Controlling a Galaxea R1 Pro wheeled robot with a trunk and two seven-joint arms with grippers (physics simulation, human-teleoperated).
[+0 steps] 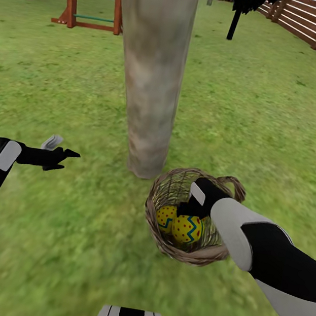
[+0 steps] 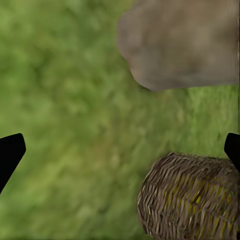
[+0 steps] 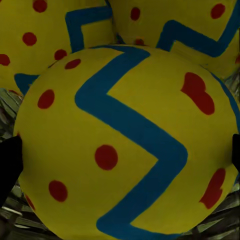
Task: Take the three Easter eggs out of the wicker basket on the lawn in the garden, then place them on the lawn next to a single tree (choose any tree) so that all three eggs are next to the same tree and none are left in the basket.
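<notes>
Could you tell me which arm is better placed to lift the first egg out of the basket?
The right. Its gripper is already down inside the wicker basket, fingers either side of an Easter egg. The left gripper hovers open over the lawn, away from the basket.

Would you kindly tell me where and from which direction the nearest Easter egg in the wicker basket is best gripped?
Grip the nearest Easter egg across its widest middle, coming straight down through the open top of the wicker basket. Its woven wall rings the eggs, so side approaches look blocked, and the round shell offers its broadest hold at the belly. The right gripper already has its jaws on either side of that egg, though contact is unclear.
</notes>
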